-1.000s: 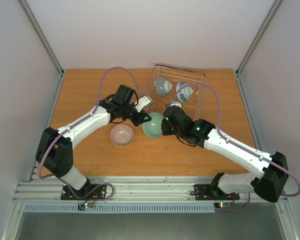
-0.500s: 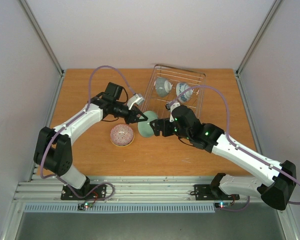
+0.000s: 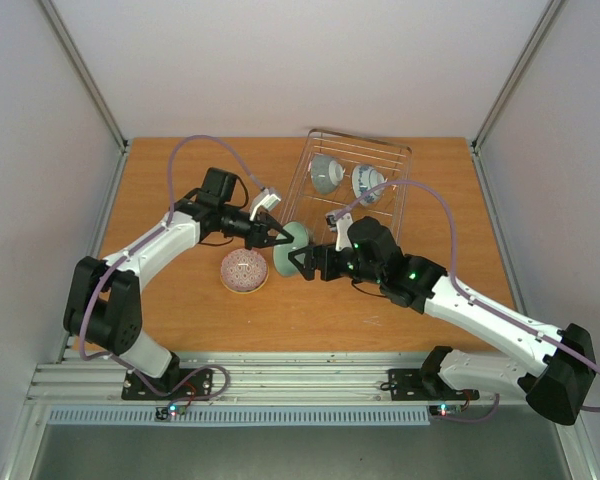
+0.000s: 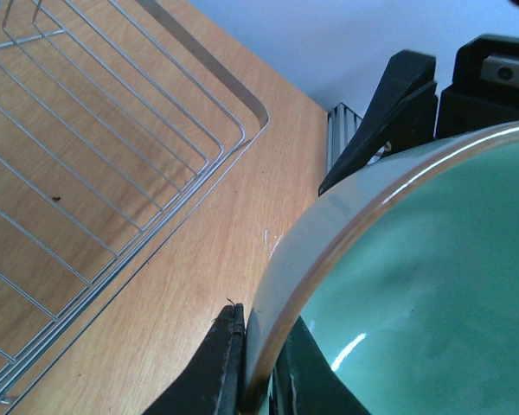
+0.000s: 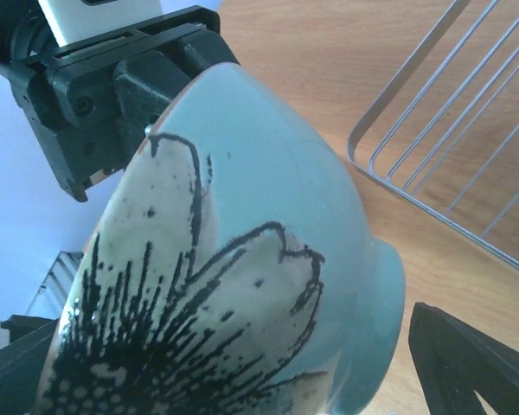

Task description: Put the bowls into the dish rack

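From the top camera I see the left gripper (image 3: pixel 280 238) closed on the rim of a pale green bowl (image 3: pixel 293 247). The bowl is tipped on edge over the middle of the wooden table (image 3: pixel 170 190). The right gripper (image 3: pixel 305 263) faces it from the opposite side with its black fingers spread wide and gripping nothing.

The left wrist camera shows the inside of the bowl: glossy sea-green glaze with a thin brownish line along the lip. It also shows the lip pinched tight between two dark fingers (image 4: pixel 221 367).

Only the right wrist camera shows the outside. The wall is smooth and pale blue-green, with a cream patch carrying a black brush-drawn flower, and it ends in a short round foot ring. One right finger (image 5: pixel 467 363) stands apart from that foot. Whether the other touches the bowl, I cannot tell.

The dish rack (image 3: pixel 400 200) is thin silvery wire with rounded corners and sits at the far edge, right of centre. A grey-green bowl (image 3: pixel 326 172) and a blue-and-white bowl (image 3: pixel 368 183) lie tilted inside it.

A pink patterned bowl (image 3: pixel 244 271) rests on the wood just left of the held bowl, nearer the near edge.
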`<state>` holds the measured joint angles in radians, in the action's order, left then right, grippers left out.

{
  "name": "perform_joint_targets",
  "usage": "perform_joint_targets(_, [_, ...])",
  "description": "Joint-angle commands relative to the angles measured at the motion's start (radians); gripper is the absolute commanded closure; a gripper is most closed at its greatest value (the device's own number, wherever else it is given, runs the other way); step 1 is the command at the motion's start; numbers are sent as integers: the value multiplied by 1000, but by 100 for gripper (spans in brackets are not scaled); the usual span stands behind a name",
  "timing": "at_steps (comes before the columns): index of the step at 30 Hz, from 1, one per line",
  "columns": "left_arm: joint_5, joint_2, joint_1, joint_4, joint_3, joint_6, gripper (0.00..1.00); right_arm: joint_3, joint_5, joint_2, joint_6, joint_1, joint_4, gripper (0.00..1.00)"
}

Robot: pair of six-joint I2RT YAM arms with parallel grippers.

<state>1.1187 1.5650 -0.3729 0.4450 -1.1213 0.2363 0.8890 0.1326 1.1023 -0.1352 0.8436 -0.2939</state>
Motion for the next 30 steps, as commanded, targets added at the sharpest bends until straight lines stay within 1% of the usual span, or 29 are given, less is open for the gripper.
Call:
perform_joint_targets(1, [77, -42, 11, -90, 10, -30, 100, -24, 66, -19, -39, -2, 63, 5])
perform_joint_targets(5, [76, -39, 11, -98, 12, -35, 99, -43, 100, -16, -51, -2, 107, 10])
perform_joint_targets(8, [74, -39, 11, -98, 11, -36, 99, -58, 108, -10, -56, -2, 135, 18])
perform_joint_targets(9, [75, -39, 12, -98, 11, -36, 99, -62, 113, -8, -58, -2, 143, 23])
perform_joint_targets(12, [75, -36, 11, -98, 11, -35, 99, -71, 130, -5, -58, -3, 173, 45])
perform_joint_targets(14, [75, -32, 12, -97, 10, -36, 100, -74, 134, -6, -55, -3, 183, 64])
perform_joint_targets(17, [68, -30, 11, -95, 11, -36, 99, -74, 122, -20, -44, -2, 183, 96])
perform_joint_targets(18, [67, -29, 12, -96, 9, -37, 99, -74, 114, -25, -39, -3, 180, 98])
perform_joint_targets(27, [52, -34, 12, -97, 12, -39, 100, -39, 80, -51, 23, -3, 132, 99])
perform_joint_targets(28, [54, -34, 12, -97, 12, -40, 99, -35, 84, -50, 27, -3, 128, 97])
perform_joint_targets(29, [57, -33, 12, -97, 12, -40, 99, -35, 87, -51, 28, -3, 129, 87])
perform_joint_targets(30, [60, -34, 12, -97, 12, -39, 100, -38, 91, -53, 27, -3, 135, 72])
